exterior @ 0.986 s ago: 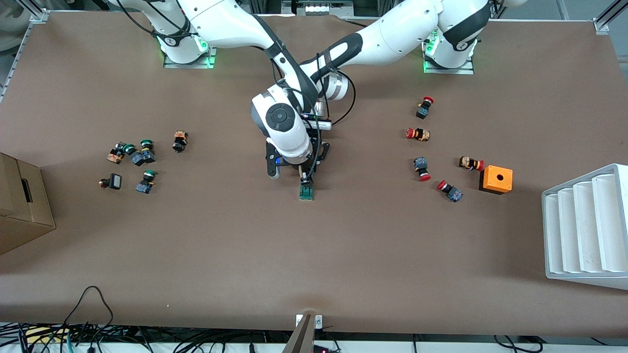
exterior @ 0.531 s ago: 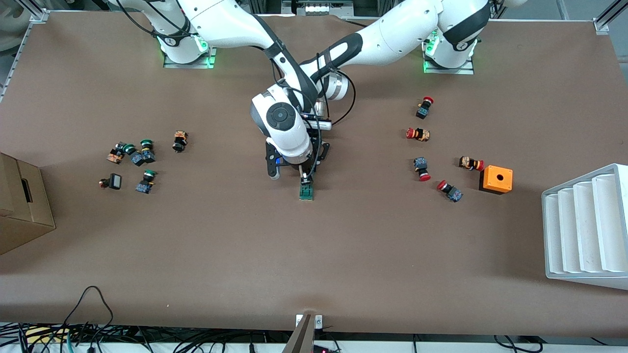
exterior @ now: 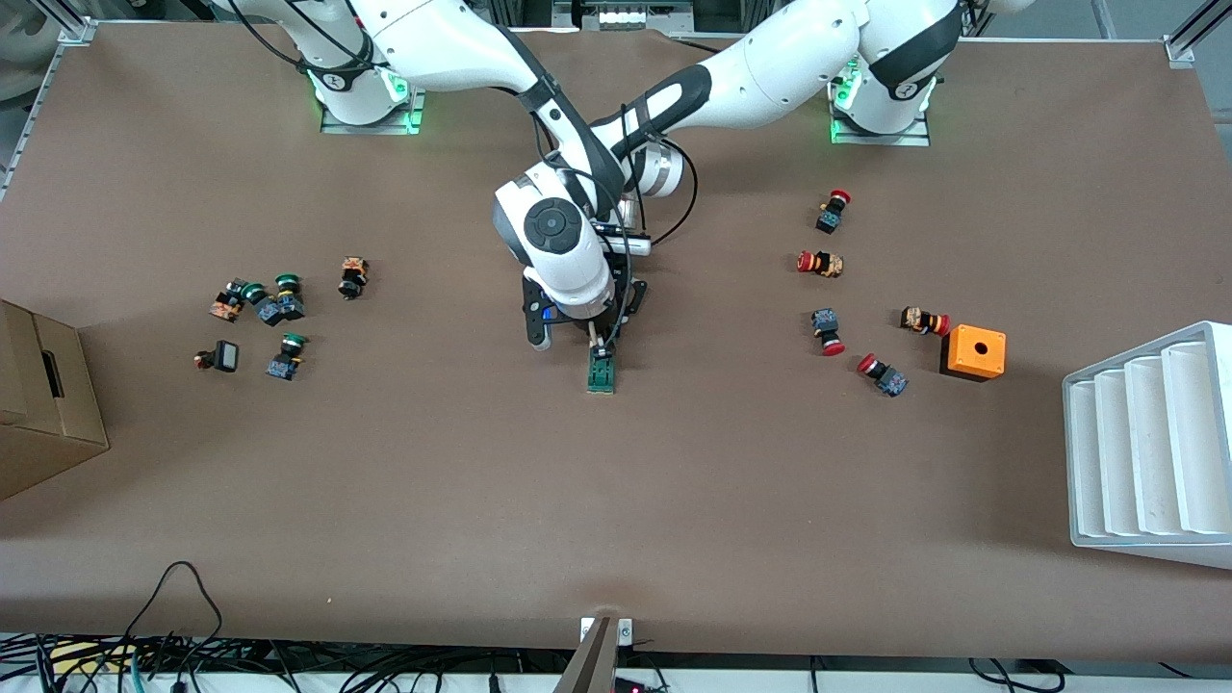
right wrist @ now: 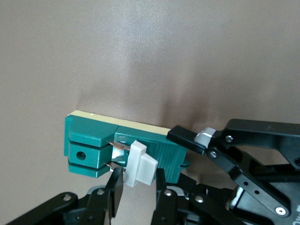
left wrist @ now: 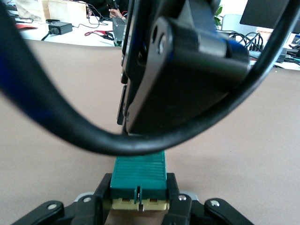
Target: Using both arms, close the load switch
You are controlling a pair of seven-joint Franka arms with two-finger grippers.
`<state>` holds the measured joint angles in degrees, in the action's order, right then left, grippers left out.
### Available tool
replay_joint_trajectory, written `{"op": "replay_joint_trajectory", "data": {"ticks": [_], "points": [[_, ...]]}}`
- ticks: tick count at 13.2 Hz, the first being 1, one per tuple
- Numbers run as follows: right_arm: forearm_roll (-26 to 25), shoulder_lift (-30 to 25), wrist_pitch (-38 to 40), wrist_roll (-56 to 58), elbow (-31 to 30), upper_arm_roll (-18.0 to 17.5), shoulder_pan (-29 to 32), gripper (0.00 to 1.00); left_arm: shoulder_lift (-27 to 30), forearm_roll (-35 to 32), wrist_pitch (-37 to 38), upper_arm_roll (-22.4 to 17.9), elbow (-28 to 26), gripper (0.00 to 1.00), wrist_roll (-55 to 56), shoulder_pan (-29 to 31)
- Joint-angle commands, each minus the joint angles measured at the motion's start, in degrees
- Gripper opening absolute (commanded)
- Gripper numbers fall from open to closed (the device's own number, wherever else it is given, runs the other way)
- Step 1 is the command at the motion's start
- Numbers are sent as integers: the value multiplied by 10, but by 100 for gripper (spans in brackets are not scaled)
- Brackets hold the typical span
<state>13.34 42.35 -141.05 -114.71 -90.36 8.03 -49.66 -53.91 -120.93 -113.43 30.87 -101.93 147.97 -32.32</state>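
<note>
A brown table [exterior: 674,481] carries two white robot arms that meet over its middle. The right arm [exterior: 462,48] comes from its base at one end and bends down over the centre; the left arm [exterior: 770,67] reaches in from the other end and is mostly hidden under it. A white rack [exterior: 1145,443] sits at the left arm's end, a cardboard box [exterior: 43,404] at the right arm's end. Near the rack is an orange box [exterior: 973,352], with red push buttons [exterior: 826,332] scattered beside it. Green push buttons [exterior: 279,300] lie in a cluster toward the right arm's end.

The switch [exterior: 601,373] is held just above the table at the centre, nearer the front camera than both wrists. The left gripper [left wrist: 138,202] is low at the table, its fingers [left wrist: 104,192] closed narrowly on the sides of one end of the switch [left wrist: 139,176]. The right gripper [right wrist: 137,192] is also low; its fingers [right wrist: 115,190] flank the white tab [right wrist: 138,164] but are not yet closed on it.
</note>
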Motion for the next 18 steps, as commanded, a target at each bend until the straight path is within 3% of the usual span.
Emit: {"op": "replay_joint_trajectory", "data": {"ticks": [1,18], "points": [[-9,-18,-9,5,-15,0,0,29,-9,-15,-5,-3,20,44,21,-14],[-3,-25,4,26,-10,1,21,24,-9,-14,-5,-3,20,44,22,-13]]}}
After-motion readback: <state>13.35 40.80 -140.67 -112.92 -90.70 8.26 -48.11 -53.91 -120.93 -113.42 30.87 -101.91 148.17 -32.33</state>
